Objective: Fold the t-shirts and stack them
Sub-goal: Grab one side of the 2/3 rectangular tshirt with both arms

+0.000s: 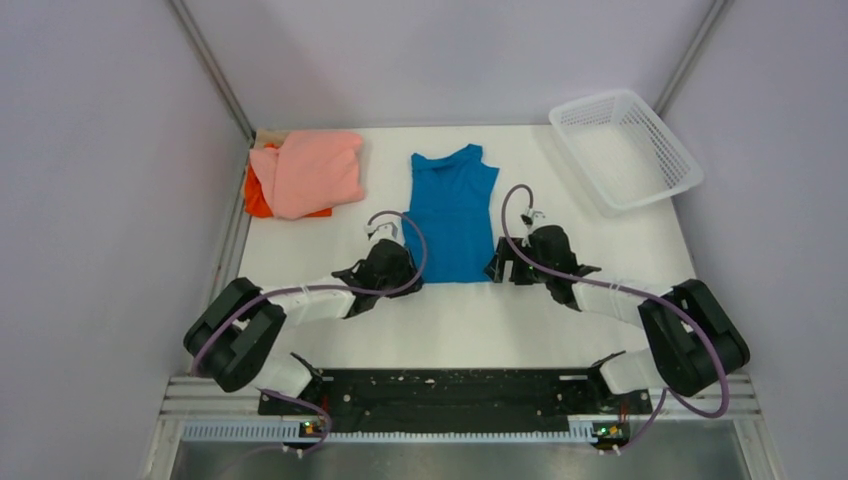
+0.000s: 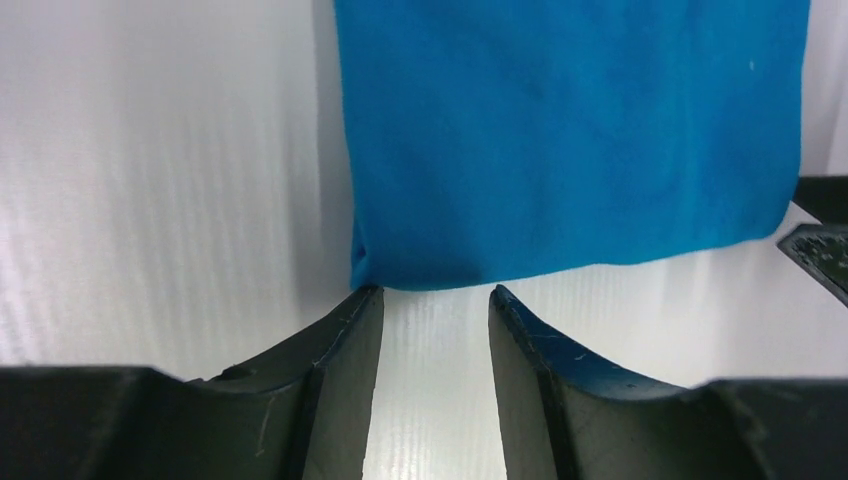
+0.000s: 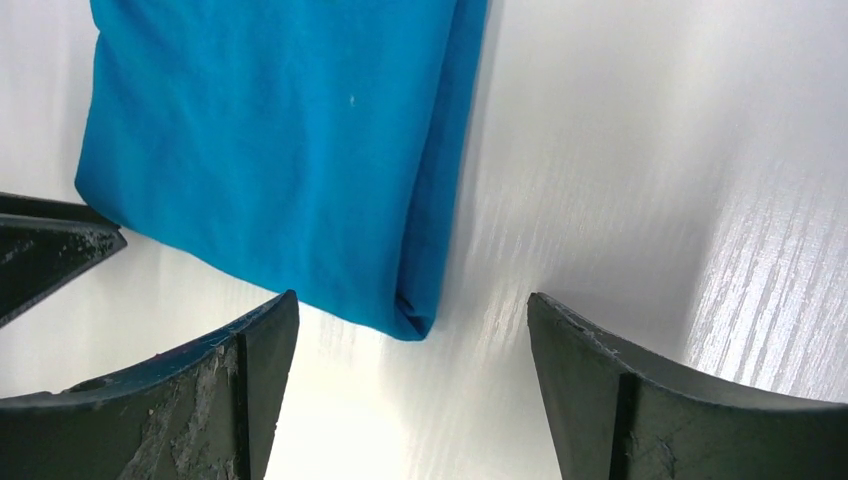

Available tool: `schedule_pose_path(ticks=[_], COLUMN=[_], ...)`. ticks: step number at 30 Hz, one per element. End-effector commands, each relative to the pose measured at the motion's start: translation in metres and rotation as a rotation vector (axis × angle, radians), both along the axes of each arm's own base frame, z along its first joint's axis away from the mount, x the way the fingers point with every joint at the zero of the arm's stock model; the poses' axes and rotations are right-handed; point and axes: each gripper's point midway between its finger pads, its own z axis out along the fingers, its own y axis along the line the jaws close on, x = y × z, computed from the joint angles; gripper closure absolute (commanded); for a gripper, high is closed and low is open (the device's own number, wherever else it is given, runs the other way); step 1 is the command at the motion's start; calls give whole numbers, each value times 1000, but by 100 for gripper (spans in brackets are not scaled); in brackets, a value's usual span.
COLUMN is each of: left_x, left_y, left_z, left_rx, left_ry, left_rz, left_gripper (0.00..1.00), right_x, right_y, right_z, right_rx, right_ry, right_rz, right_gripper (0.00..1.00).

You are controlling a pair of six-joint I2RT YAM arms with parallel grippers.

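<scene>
Blue shirt lies flat; my left jaws and right jaws, both released, stand at its near corners. I should pinch both corners evenly.

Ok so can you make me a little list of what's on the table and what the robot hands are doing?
blue t-shirt: flat in the middle, sides look folded in, not held
pink t-shirt: far left, top of a pile of two
orange t-shirt: under the pink one, only an edge showing
basket: white, far right corner
left gripper: open, at the blue t-shirt's near left corner
right gripper: open, at its near right corner
</scene>
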Motion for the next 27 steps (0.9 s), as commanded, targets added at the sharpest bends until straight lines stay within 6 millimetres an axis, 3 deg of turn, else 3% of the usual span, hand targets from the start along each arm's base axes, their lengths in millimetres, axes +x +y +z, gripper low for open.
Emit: schedule_pose_path(ticks=[1, 7, 10, 12, 14, 22, 27], left_x=[-1, 15, 19, 18, 17, 4, 2], left_y=[46, 28, 18, 14, 12, 25, 20], left_z=[-14, -11, -17, -22, -26, -28, -28], left_rx=[146, 91, 90, 89, 87, 104, 87], left_ry=[29, 8, 37, 57, 71, 78, 89], left_rz=[125, 97, 73, 55, 43, 60, 44], left_gripper=[51, 53, 61, 73, 99, 100, 100], right_x=[-4, -4, -5, -4, -6, -23, -35], right_y=[2, 5, 5, 5, 8, 0, 2], right_z=[4, 6, 7, 7, 7, 2, -9], right_rx=[0, 10, 10, 12, 20, -51, -63], right_ry=[-6, -11, -14, -14, -10, 20, 56], right_rz=[0, 13, 14, 13, 22, -17, -6], right_gripper=[17, 18, 18, 19, 22, 24, 26])
